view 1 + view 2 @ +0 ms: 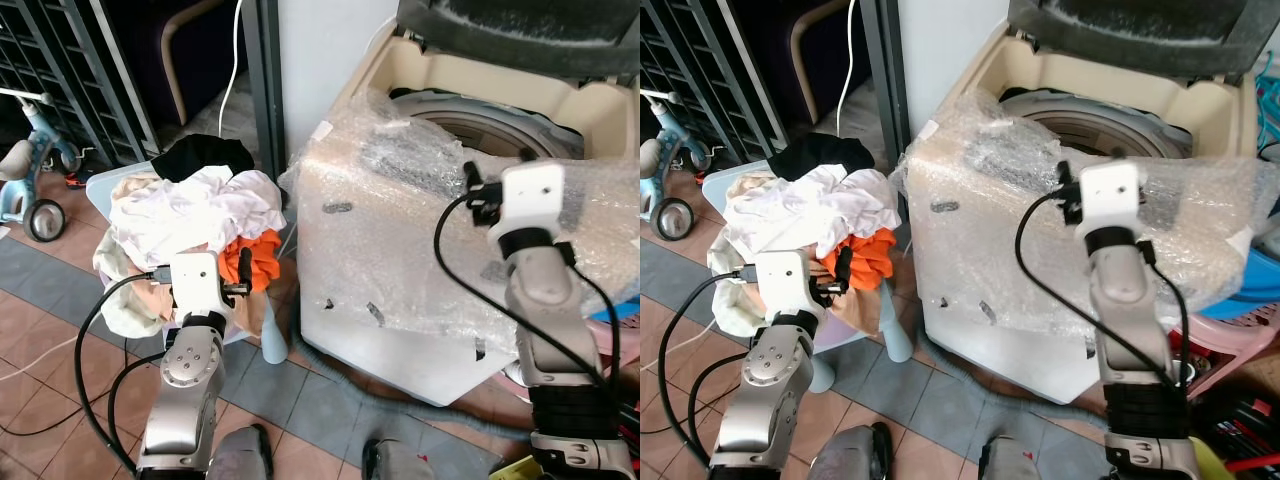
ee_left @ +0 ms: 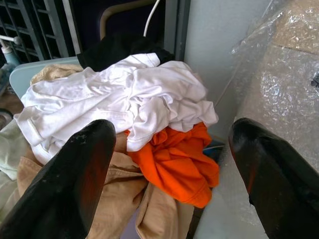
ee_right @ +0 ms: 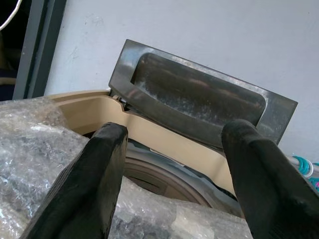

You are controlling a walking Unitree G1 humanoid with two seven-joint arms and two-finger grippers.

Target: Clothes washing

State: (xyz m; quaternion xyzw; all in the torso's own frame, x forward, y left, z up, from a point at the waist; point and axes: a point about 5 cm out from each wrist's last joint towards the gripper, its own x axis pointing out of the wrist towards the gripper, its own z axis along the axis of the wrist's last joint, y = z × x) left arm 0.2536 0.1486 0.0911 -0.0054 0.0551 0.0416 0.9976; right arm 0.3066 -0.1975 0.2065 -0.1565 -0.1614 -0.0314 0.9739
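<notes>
Silver forearms rise from the bottom edge over a floor (image 1: 60,350) of brown and grey tiles. On the left, the left end effector (image 2: 172,164) hangs just short of a heap of clothes (image 1: 195,215), its two black fingers spread wide and holding nothing. Soft, crumpled fabrics make up the heap: a white garment (image 2: 124,94) on top, a black one (image 1: 205,155) behind it, an orange piece (image 2: 177,157) under the white, and tan cloth (image 2: 117,199) lowest, nearest the fingers. They lie piled on a pale blue chair (image 1: 105,185). To the right stands a cream top-loading washing machine (image 1: 420,300), boxy and swathed in clear bubble wrap (image 1: 400,170), its dark lid (image 3: 197,102) tipped up and the round drum opening (image 1: 490,125) exposed. Further right, the right end effector (image 3: 172,174) is raised above the wrapped front edge, pointing at the lid, its fingers also apart and empty.
</notes>
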